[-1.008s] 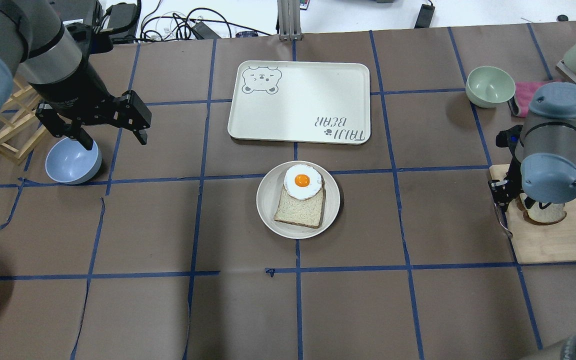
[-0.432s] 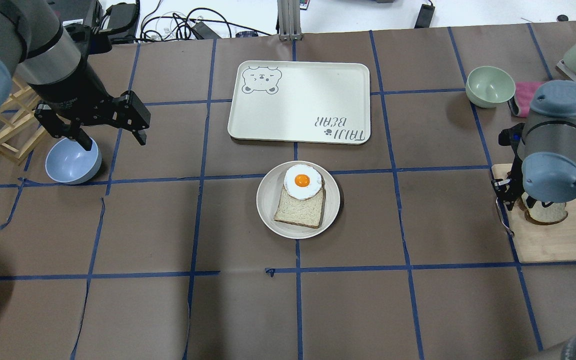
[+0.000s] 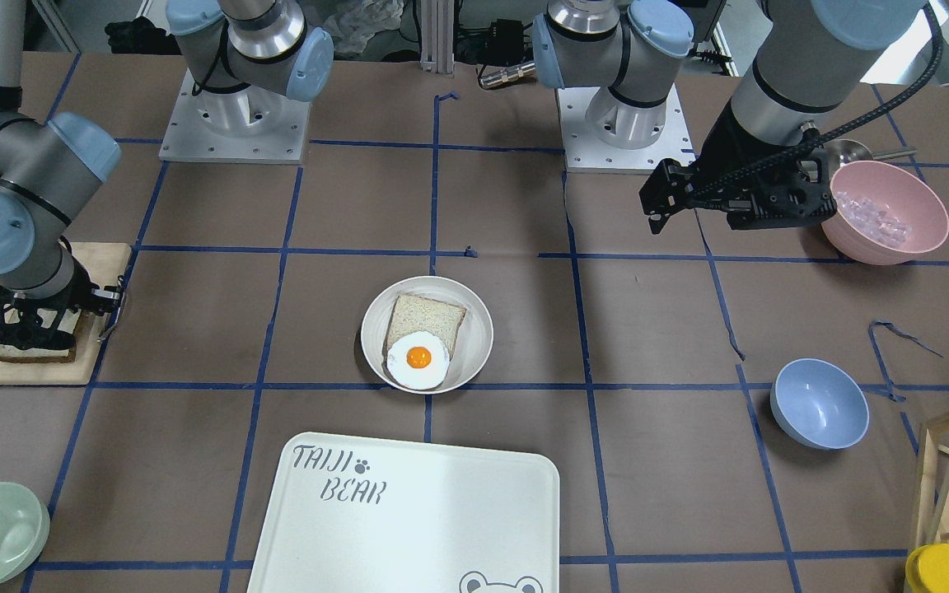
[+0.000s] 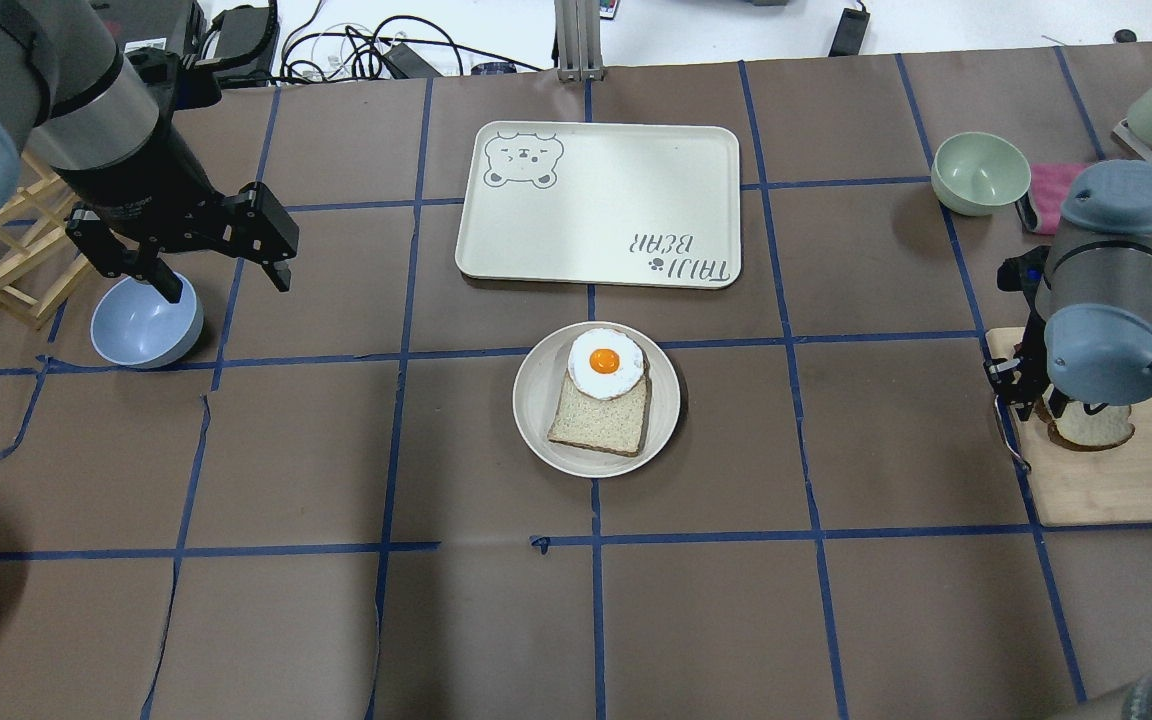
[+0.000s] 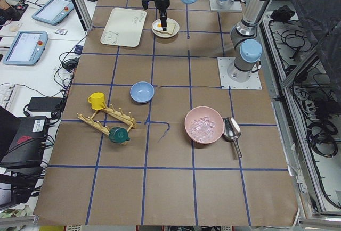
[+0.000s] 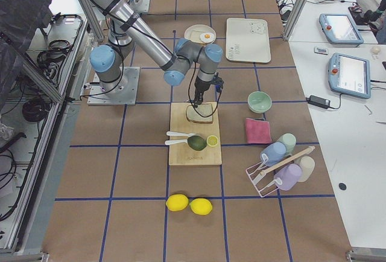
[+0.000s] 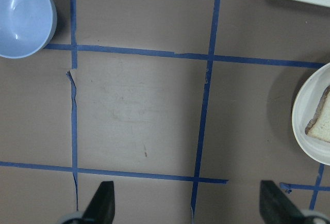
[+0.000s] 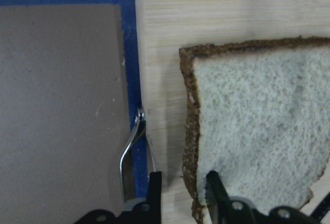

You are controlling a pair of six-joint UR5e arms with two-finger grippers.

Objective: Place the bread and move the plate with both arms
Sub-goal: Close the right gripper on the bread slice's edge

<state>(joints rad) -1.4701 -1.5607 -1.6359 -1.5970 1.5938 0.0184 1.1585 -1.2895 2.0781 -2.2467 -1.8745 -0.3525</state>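
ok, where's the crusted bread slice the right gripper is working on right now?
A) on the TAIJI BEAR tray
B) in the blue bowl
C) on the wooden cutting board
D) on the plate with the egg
C: the bread lies flat on the wooden cutting board, and the right gripper straddles its crust edge, one finger on each side.

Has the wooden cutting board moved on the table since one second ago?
Yes. In the overhead view the cutting board has slid slightly toward the view's right: its left edge now lies further from the vertical blue tape line, with the right gripper at the bread.
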